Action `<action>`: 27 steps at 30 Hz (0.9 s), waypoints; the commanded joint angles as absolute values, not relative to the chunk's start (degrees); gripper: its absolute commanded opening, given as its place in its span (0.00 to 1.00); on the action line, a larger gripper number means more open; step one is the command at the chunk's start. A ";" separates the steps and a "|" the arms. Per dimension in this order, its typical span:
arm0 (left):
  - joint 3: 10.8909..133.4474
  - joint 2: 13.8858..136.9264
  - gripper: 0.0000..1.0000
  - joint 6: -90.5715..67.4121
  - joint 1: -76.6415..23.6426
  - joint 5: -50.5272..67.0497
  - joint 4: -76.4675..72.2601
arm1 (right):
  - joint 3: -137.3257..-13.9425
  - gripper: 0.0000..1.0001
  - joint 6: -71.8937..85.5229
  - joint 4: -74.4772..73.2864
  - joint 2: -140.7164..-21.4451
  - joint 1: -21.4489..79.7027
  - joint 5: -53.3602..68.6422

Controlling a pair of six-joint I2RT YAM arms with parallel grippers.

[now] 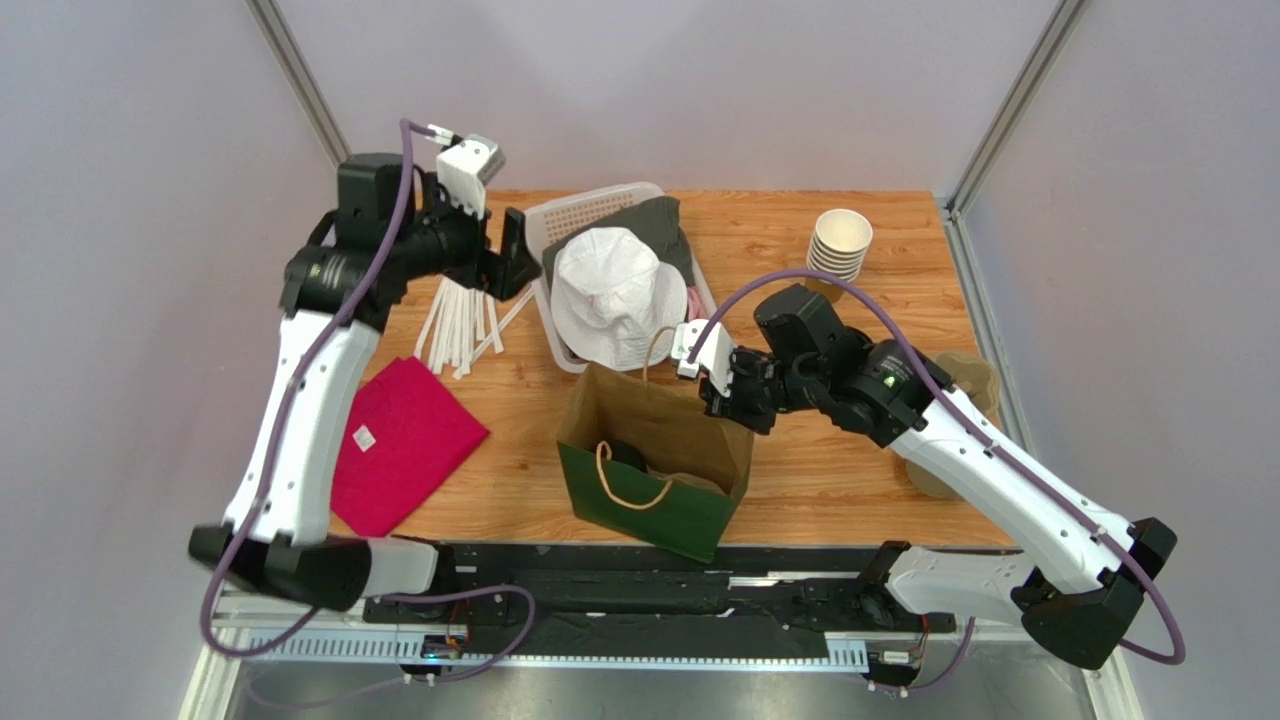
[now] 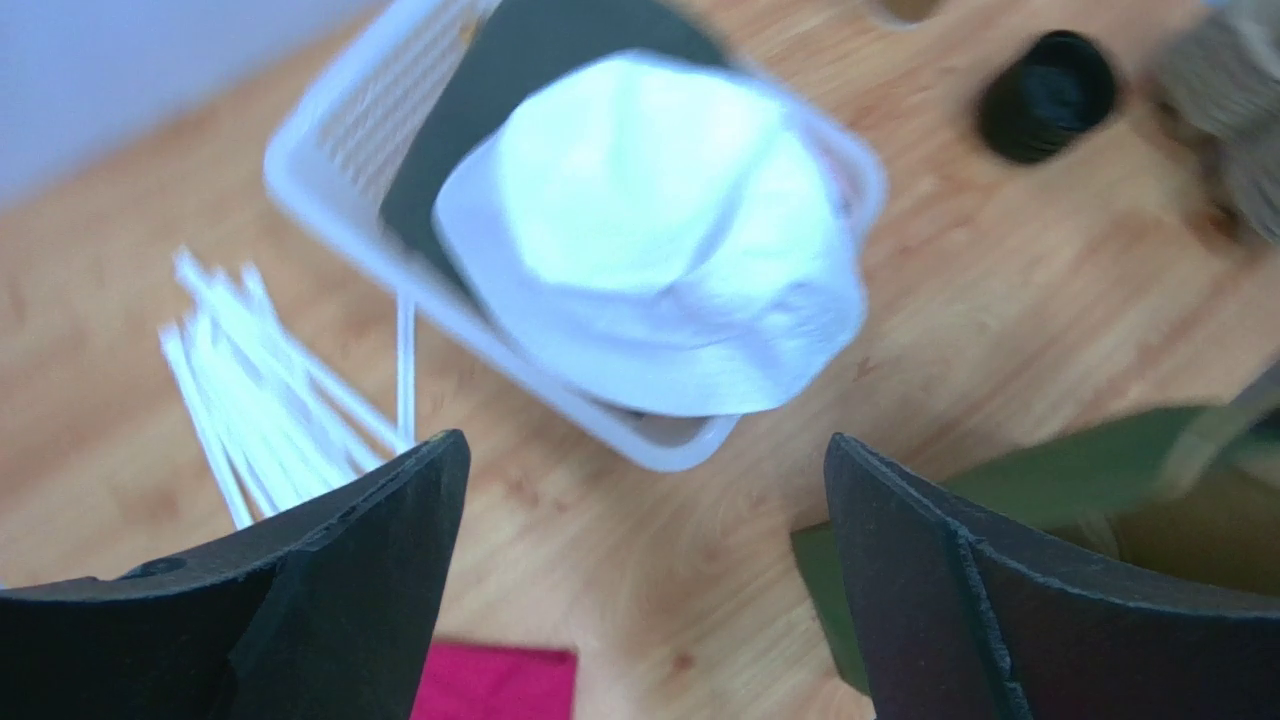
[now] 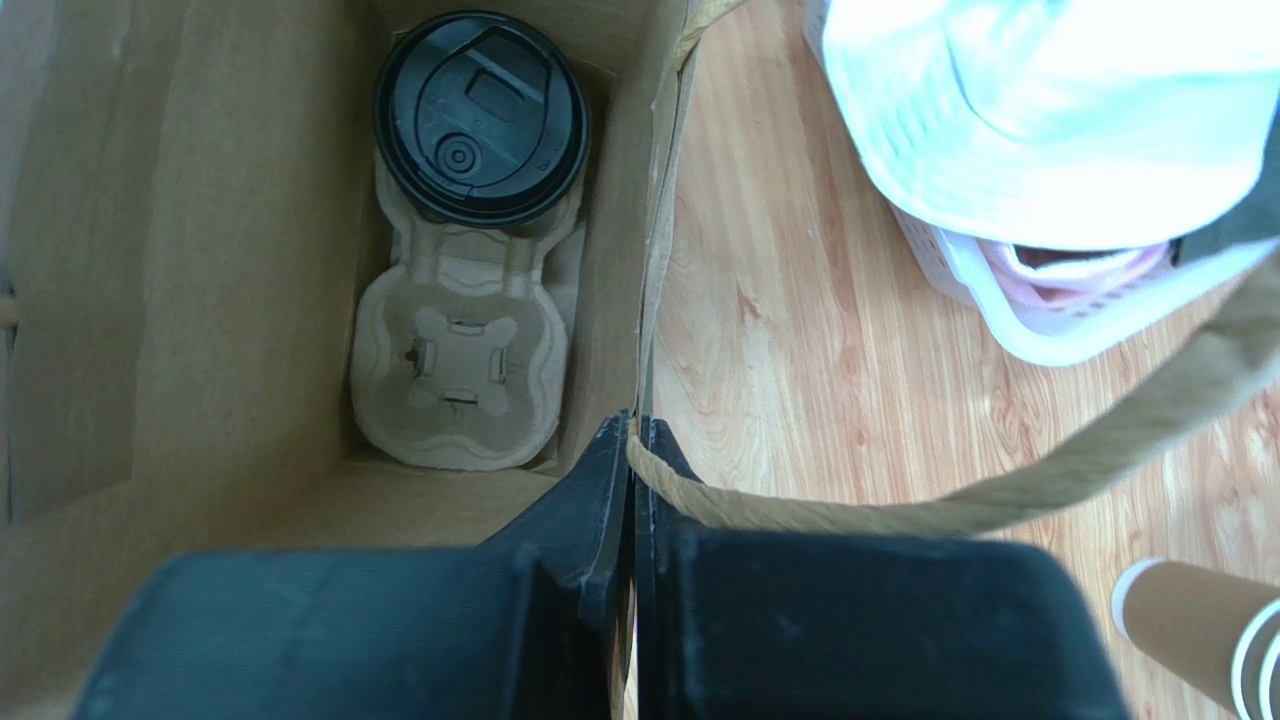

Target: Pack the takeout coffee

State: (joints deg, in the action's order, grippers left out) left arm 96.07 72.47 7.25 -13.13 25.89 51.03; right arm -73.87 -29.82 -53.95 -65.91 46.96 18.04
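Item: coffee [image 3: 478, 117], lidded, sitting in a carrier [image 3: 458, 353] inside the bag [image 1: 661, 503].
Detail: right gripper [image 3: 631, 443] is pinching the bag's far right rim beside the handle [image 3: 962, 503]; left gripper [image 2: 643, 450] is hanging spread wide, holding nothing, far left. The basket [image 1: 594, 203] with a hat [image 1: 616, 293] is crowding the bag's far side; straws [image 1: 458, 323] are lying left.

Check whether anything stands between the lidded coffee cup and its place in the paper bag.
Nothing visible does: the lidded coffee cup already sits in one slot of the pulp carrier at the bottom of the paper bag. The right end effector pinches the bag's rim.
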 commanded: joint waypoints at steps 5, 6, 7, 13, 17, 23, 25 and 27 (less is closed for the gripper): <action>95.90 93.68 0.65 -11.77 -2.73 12.76 55.39 | -76.55 0.00 -27.07 -53.96 -66.18 44.30 15.73; 93.89 94.65 0.64 -12.13 -2.55 11.70 51.63 | -76.64 0.00 -26.98 -54.05 -66.36 44.30 15.56; 93.00 96.14 0.61 -12.04 -2.46 9.34 49.59 | -76.73 0.00 -26.98 -54.14 -66.36 44.12 15.12; 93.86 105.53 0.49 -7.30 -2.46 10.98 41.05 | -76.47 0.01 -27.07 -54.40 -66.36 43.95 14.06; 98.16 111.44 0.47 -0.11 -2.46 15.38 39.82 | -76.38 0.01 -26.72 -54.75 -66.62 43.94 14.33; 102.21 119.17 0.45 2.55 -2.46 18.28 38.68 | -76.38 0.01 -26.72 -54.93 -66.97 43.77 14.15; 102.74 121.02 0.45 2.99 -2.46 17.50 38.06 | -76.29 0.01 -26.72 -55.11 -67.06 43.68 14.24; 103.27 122.33 0.45 3.42 -2.46 17.14 37.44 | -76.29 0.01 -26.63 -55.28 -67.32 43.59 14.41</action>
State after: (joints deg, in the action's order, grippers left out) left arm 100.20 120.86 0.51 -2.28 16.10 40.27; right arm -74.43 -27.29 -54.17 -66.63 44.05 14.94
